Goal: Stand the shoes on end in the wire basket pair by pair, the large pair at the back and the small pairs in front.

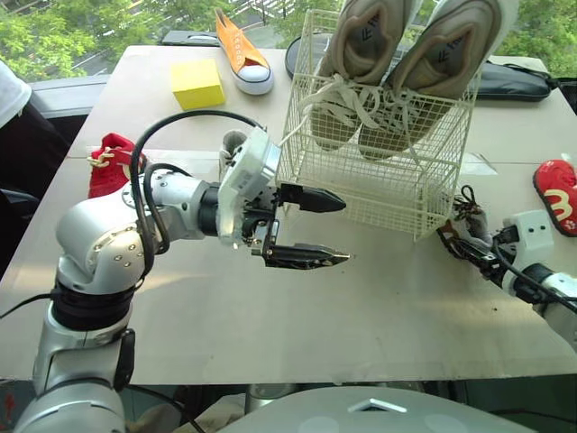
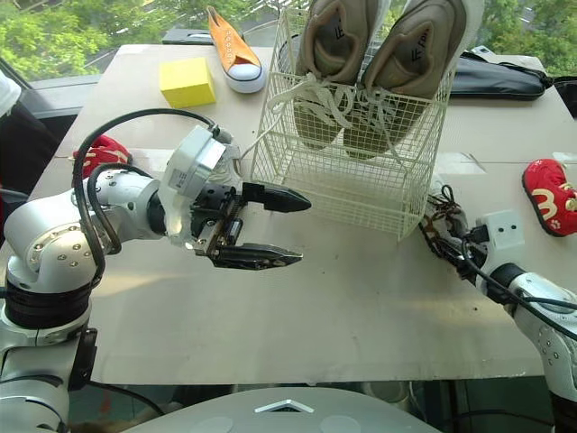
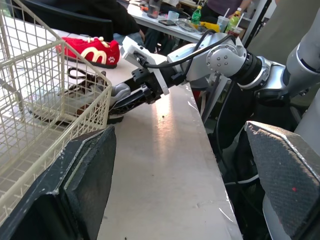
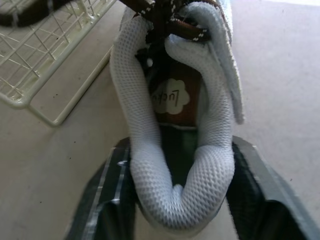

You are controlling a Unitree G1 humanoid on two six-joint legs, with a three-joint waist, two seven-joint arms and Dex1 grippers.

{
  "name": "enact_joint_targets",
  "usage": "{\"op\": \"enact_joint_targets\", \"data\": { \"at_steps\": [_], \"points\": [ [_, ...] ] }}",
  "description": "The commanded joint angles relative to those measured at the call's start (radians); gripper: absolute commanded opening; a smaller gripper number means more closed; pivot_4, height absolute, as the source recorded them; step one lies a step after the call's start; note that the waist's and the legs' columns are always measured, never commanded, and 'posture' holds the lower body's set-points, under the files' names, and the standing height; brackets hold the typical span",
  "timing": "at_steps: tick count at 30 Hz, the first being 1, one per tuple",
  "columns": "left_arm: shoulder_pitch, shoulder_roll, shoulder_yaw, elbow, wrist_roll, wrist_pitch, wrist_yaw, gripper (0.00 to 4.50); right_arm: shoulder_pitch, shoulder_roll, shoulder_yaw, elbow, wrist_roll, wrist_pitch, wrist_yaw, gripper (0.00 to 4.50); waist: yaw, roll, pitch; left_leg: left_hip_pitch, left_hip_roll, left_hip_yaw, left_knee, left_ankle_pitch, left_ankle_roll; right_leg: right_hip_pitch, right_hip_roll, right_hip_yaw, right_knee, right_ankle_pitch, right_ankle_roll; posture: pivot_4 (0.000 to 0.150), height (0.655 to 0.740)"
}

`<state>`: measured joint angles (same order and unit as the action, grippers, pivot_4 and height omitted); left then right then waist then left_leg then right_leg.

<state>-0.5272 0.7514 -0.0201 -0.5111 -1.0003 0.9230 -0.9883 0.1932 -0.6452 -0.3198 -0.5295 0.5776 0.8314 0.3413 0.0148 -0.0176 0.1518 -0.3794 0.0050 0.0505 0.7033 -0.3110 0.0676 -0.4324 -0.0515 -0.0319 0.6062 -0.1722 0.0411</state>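
Black left claw (image 1: 347,231) gaping beside basket (image 1: 361,185); right claw (image 4: 182,197) clamps small shoe (image 4: 125,100).

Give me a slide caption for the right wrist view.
Right gripper clasps the heel of a small mesh-lined shoe beside a corner of the wire basket.

The big tan shoes (image 1: 406,54) run off past the top edge, a grey shoe (image 1: 233,142) hides behind the left arm, the brown shoe (image 1: 453,236) tucks behind the wire basket (image 1: 361,185), and the right edge clips a red shoe (image 1: 559,194)
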Motion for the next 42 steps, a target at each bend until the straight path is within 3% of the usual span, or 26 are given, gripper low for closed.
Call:
{"op": "enact_joint_targets", "data": {
  "at_steps": [1, 4, 6, 11, 14, 17, 21, 24, 30, 33, 37, 38, 39, 42],
  "points": [
    [-0.013, -0.035, 0.020, -0.007, 0.002, -0.025, 0.049, 4.50, 0.040, -0.064, -0.042, 0.005, -0.081, -0.064, 0.037, 0.64, 0.003, 0.000, 0.000, 0.000, 0.000, 0.000, 0.000, 0.000, 0.001, 0.000, 0.000, 0.000, 0.000, 0.000, 0.000, 0.150, 0.7400],
    [-0.040, -0.055, 0.015, 0.008, -0.007, 0.015, 0.097, 4.50, 0.166, -0.181, -0.179, -0.040, -0.144, -0.153, 0.172, 0.22, 0.018, 0.002, 0.000, 0.000, -0.002, -0.001, 0.000, -0.002, 0.004, 0.000, 0.000, 0.000, 0.001, 0.000, 0.000, 0.150, 0.7400],
    [-0.091, -0.046, -0.008, 0.041, -0.014, 0.069, 0.093, 4.50, 0.315, -0.269, -0.362, -0.059, -0.215, -0.239, 0.334, 0.15, 0.031, 0.002, 0.000, -0.001, -0.002, -0.002, 0.000, -0.002, 0.004, 0.001, 0.000, 0.001, 0.000, 0.000, 0.001, 0.150, 0.7400],
    [-0.252, -0.056, -0.068, 0.181, -0.039, 0.177, 0.003, 4.50, 0.546, -0.342, -0.805, -0.074, -0.258, -0.388, 0.763, 0.12, 0.020, 0.001, 0.001, -0.001, -0.002, -0.002, 0.000, -0.003, 0.006, 0.001, 0.004, 0.002, -0.002, -0.002, 0.004, 0.150, 0.7400],
    [-0.350, -0.082, -0.112, 0.280, -0.014, 0.193, -0.065, 4.50, 0.553, -0.400, -1.032, -0.151, -0.102, -0.341, 1.016, 0.08, 0.012, 0.001, 0.001, 0.000, -0.001, -0.001, 0.000, -0.003, 0.006, 0.001, 0.005, 0.003, 0.000, -0.002, 0.004, 0.150, 0.7400],
    [-0.452, -0.113, -0.156, 0.384, 0.015, 0.197, -0.143, 4.50, 0.449, -0.536, -1.124, -0.225, 0.095, -0.199, 1.110, 0.08, -0.004, -0.001, 0.002, 0.002, 0.000, -0.001, 0.000, -0.003, 0.006, 0.002, 0.005, 0.004, 0.001, -0.002, 0.004, 0.150, 0.7400],
    [-0.563, -0.134, -0.243, 0.483, 0.080, 0.199, -0.265, 4.50, 0.246, -0.722, -0.975, -0.262, 0.283, -0.127, 1.016, 0.06, 0.000, -0.003, 0.004, 0.003, 0.001, -0.002, 0.001, -0.003, 0.005, 0.001, 0.004, 0.004, 0.002, -0.001, 0.002, 0.150, 0.7400],
    [-0.604, -0.152, -0.308, 0.500, 0.123, 0.199, -0.328, 4.50, 0.088, -0.868, -0.719, -0.236, 0.387, -0.291, 0.843, 0.05, 0.003, -0.001, 0.005, -0.001, 0.000, -0.003, 0.000, -0.003, 0.005, -0.001, -0.004, 0.004, 0.001, -0.001, -0.002, 0.150, 0.7400],
    [-0.600, -0.122, -0.421, 0.463, 0.224, 0.193, -0.401, 4.50, -0.118, -1.110, -0.309, -0.096, 0.403, -0.709, 0.599, 0.05, 0.002, 0.000, 0.007, -0.008, -0.001, -0.003, -0.002, -0.001, 0.002, -0.008, -0.008, 0.003, -0.002, -0.002, -0.006, 0.150, 0.7400],
    [-0.600, -0.095, -0.425, 0.446, 0.227, 0.231, -0.425, 3.65, -0.134, -1.209, -0.207, -0.042, 0.424, -0.867, 0.509, 0.03, 0.003, 0.000, 0.007, -0.015, -0.002, -0.004, -0.002, -0.001, 0.002, -0.014, -0.010, 0.001, -0.002, -0.001, -0.006, 0.150, 0.7400],
    [-0.581, -0.069, -0.392, 0.412, 0.208, 0.277, -0.425, 1.68, -0.066, -1.345, -0.170, 0.030, 0.517, -1.022, 0.397, 0.03, 0.001, 0.001, 0.007, -0.016, -0.002, -0.005, -0.001, -0.001, 0.001, -0.014, -0.011, -0.001, -0.003, -0.002, -0.006, 0.150, 0.7400],
    [-0.574, -0.066, -0.378, 0.405, 0.204, 0.286, -0.417, 1.10, -0.040, -1.371, -0.172, 0.048, 0.543, -1.059, 0.376, 1.08, 0.000, 0.001, 0.007, -0.016, -0.002, -0.004, -0.001, -0.001, 0.001, -0.014, -0.012, -0.002, -0.002, -0.002, -0.006, 0.150, 0.7400],
    [-0.567, -0.066, -0.362, 0.402, 0.199, 0.297, -0.407, 0.67, -0.022, -1.389, -0.172, 0.061, 0.554, -1.082, 0.366, 1.56, 0.000, 0.001, 0.007, -0.016, -0.002, -0.004, 0.000, -0.001, 0.001, -0.014, -0.013, -0.004, -0.002, -0.001, -0.006, 0.150, 0.7400],
    [-0.538, -0.075, -0.254, 0.405, 0.154, 0.339, -0.354, 0.47, 0.001, -1.391, -0.155, 0.082, 0.549, -1.097, 0.313, 3.03, 0.003, 0.001, 0.007, -0.016, -0.002, -0.003, 0.001, -0.001, 0.001, -0.014, -0.021, -0.013, 0.000, -0.001, -0.006, 0.150, 0.7400]
  ]
}}
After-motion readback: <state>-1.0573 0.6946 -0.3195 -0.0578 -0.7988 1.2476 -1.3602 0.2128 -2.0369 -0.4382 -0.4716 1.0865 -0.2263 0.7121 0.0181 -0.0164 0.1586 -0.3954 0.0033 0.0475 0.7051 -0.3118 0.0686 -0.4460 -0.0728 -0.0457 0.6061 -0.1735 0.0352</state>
